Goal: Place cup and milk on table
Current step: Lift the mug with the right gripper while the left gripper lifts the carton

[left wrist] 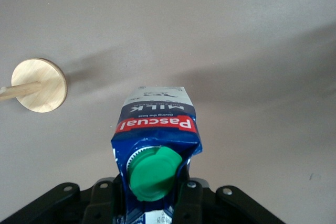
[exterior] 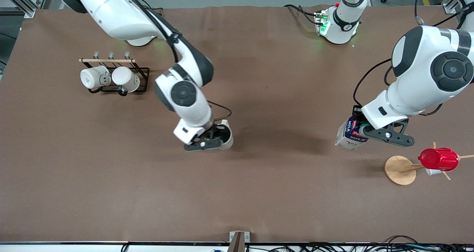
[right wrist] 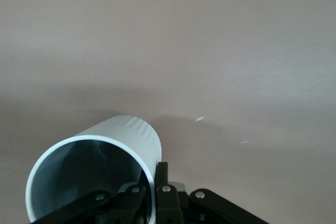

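Observation:
My right gripper [exterior: 216, 137] is shut on the rim of the cream-white cup [exterior: 226, 135], one finger inside and one outside, and holds it just over the middle of the brown table [exterior: 259, 185]. In the right wrist view the cup [right wrist: 105, 161] shows its grey inside, close to the surface. My left gripper [exterior: 364, 130] is shut on the gabled top of the blue and white milk carton [exterior: 350, 135], toward the left arm's end of the table. In the left wrist view the milk [left wrist: 157, 140] shows its green cap [left wrist: 153, 174] and red label, held well above the table.
A black wire rack [exterior: 114, 76] with two bright white mugs stands toward the right arm's end. A wooden mug tree [exterior: 401, 169] carrying a red ribbed cup [exterior: 439, 158] stands next to the milk, nearer to the front camera; its round base also shows in the left wrist view [left wrist: 39, 85].

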Controlling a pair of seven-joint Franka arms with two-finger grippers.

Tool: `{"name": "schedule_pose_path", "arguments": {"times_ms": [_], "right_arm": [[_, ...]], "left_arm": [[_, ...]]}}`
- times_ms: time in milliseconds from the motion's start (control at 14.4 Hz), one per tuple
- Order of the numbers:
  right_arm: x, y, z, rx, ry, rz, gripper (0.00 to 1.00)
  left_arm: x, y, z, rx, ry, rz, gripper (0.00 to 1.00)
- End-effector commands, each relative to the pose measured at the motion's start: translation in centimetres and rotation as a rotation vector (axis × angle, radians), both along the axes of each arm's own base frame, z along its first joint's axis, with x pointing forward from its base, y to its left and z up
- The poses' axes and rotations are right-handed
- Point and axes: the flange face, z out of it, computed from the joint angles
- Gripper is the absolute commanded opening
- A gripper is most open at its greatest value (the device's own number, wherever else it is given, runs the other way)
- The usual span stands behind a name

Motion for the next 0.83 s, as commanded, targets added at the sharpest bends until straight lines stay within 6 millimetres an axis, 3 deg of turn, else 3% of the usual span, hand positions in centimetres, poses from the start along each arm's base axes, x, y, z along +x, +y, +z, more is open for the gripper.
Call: {"name": "schedule_pose_path", "arguments": {"times_ms": [0, 346, 485, 762], "right_arm": [[-2.1, 4.5, -2.3, -0.006, -0.046, 0.022, 0.0], [-4.5, 7.4, -4.1, -0.023, -0.064, 0.082, 0.0], [-4.7, 7.5, -5.1, -0.035, -0.063, 0.096, 0.0], [-4.7, 7.3, -6.0, -0.061, -0.076, 0.134, 0.02]], "left_arm": [[-0.3, 0.2, 0.8, -0.019, 0.008, 0.016, 0.31], [-0.4, -1.2, -0.1, -0.045, 0.029, 0.076, 0.31], [-0.4, -2.2, -0.9, -0.042, 0.035, 0.105, 0.31], [-0.4, -8.1, -2.8, -0.054, 0.04, 0.167, 0.31]]}}
